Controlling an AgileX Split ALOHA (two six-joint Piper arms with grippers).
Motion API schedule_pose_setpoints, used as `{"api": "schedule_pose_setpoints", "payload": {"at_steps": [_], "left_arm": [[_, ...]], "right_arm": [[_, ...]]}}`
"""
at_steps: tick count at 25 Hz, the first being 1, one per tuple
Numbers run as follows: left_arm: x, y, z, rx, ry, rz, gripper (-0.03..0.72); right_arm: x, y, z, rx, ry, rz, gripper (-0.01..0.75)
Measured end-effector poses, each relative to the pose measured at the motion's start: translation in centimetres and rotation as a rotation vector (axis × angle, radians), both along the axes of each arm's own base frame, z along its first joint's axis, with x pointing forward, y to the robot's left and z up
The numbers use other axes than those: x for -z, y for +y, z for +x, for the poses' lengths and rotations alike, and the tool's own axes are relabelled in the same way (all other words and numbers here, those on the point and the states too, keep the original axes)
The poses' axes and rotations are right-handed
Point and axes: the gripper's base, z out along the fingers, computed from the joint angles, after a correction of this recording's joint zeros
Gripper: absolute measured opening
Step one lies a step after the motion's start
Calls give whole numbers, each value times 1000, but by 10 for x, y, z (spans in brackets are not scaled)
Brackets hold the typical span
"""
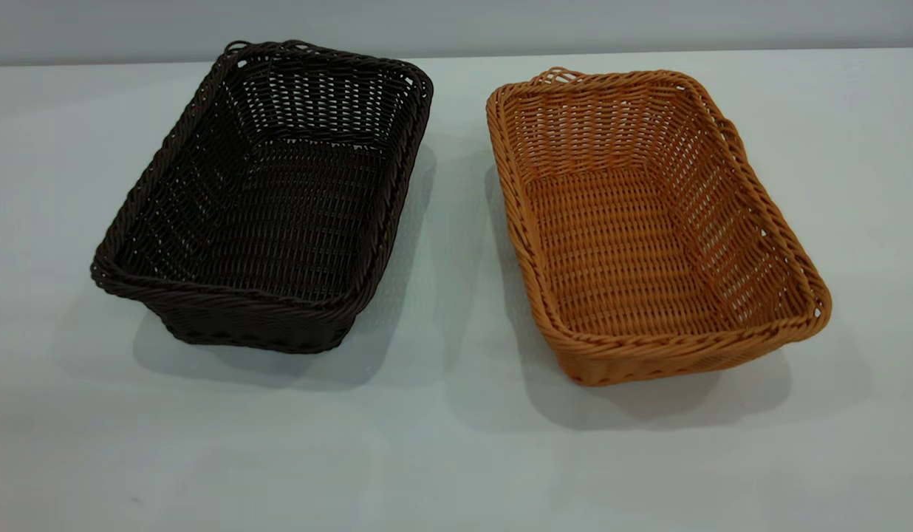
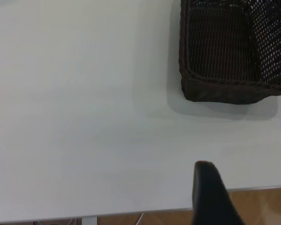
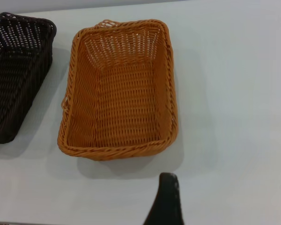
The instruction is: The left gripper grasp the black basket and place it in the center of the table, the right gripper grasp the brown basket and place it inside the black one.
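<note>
The black basket point(image 1: 268, 199) stands upright on the white table point(image 1: 442, 458), left of centre. The brown basket point(image 1: 641, 222) stands upright to its right, a gap apart. Both are empty. Neither gripper shows in the exterior view. In the left wrist view my left gripper point(image 2: 247, 177) hovers open and empty over the table's edge, well short of the black basket point(image 2: 234, 51). In the right wrist view one black finger point(image 3: 166, 201) of my right gripper shows alone above bare table, just short of the brown basket's point(image 3: 119, 89) near end; its other finger is out of frame.
The table's near edge point(image 2: 131, 213) shows in the left wrist view, with a wooden floor below it. The black basket's corner point(image 3: 14, 70) shows beside the brown one in the right wrist view. A grey wall point(image 1: 456, 26) runs behind the table.
</note>
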Motion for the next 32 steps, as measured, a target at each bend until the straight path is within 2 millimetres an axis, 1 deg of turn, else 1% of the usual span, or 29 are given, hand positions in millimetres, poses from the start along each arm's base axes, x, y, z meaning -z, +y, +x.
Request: {"api": "schedule_pose_setpoints", "payload": {"at_steps": [13,26,27,29,31,32], "left_arm": [[0,0,0,0,0,0,349],[0,0,0,-3,0,3,349],[0,1,0,-8,-4,8,349],[-6,2,3,-19,-31,12,353],[-14,3,13,-30,-67,21,370],[-18,5,21,-36,-80,30,382]], "right_arm": [[0,0,0,-1,0,2,575],[-1,4,0,-16,3,50,575],[-1,4,3,-13,24,55,575],[-2,6,16,-9,105,52,575],[-2,8,36,-3,218,41,575],[-1,9,47,0,274,37,575]]}}
